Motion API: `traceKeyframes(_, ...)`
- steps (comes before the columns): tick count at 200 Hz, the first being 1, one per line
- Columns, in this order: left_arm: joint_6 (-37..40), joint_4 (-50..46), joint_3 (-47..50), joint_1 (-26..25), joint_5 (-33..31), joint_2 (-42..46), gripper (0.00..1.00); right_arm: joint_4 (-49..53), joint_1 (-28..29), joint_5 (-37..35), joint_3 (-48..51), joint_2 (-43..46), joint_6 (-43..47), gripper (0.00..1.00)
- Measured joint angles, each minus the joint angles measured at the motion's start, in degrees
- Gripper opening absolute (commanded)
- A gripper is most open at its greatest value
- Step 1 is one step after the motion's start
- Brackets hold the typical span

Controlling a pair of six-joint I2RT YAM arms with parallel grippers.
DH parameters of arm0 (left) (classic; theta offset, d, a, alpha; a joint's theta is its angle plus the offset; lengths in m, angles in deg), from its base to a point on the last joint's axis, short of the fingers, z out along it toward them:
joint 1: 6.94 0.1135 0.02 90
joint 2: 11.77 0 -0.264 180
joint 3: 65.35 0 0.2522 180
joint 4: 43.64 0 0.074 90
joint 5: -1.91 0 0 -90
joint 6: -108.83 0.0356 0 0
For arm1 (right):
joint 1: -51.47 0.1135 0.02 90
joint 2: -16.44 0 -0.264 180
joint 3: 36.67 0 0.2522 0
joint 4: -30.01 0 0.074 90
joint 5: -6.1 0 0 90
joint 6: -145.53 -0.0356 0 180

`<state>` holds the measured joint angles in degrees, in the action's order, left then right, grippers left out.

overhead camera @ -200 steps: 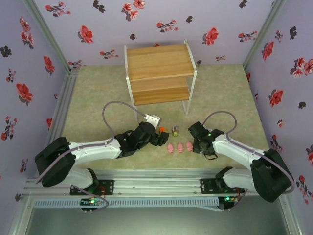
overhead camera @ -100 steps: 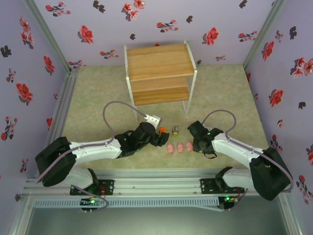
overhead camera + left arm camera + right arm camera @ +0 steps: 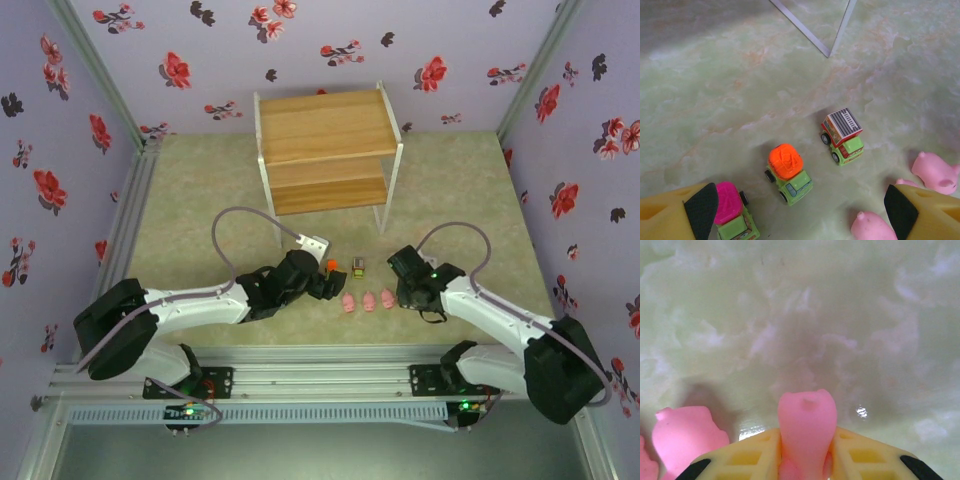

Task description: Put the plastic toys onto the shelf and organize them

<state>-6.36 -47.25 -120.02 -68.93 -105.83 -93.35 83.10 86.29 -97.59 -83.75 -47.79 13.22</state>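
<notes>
Your right pincer (image 3: 806,442) is closed tight on a pink pig (image 3: 806,412). The rounded body could squirt out as you lift, or you could knock the neighbour pig (image 3: 687,432) just left of the fingers. Your left pincer (image 3: 800,212) gapes empty above the toy trucks. The shelf (image 3: 325,150) stands well beyond both. I count three pigs and three trucks: magenta truck (image 3: 732,212), orange truck (image 3: 788,172), grey-topped truck (image 3: 842,135).

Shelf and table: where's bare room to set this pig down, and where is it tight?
On the shelf, the top board and lower board look bare. The table is open left and right of it. Crowded: the near strip where pigs and toy trucks cluster.
</notes>
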Motion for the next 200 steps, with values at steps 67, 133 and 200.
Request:
traceKeyframes(67,0.00,0.00,0.00,0.00,0.00,0.00,0.90,3.50,1.60,-3.26,-13.86,1.07,3.91,0.28)
traceKeyframes(133,0.00,0.00,0.00,0.02,0.00,0.00,0.90,1.51,2.21,-6.99,-25.92,-6.64,9.75,0.28)
traceKeyframes(200,0.00,-0.02,-0.07,0.02,0.00,-0.24,0.90,-6.54,2.99,-8.76,-32.61,-15.61,13.88,0.28)
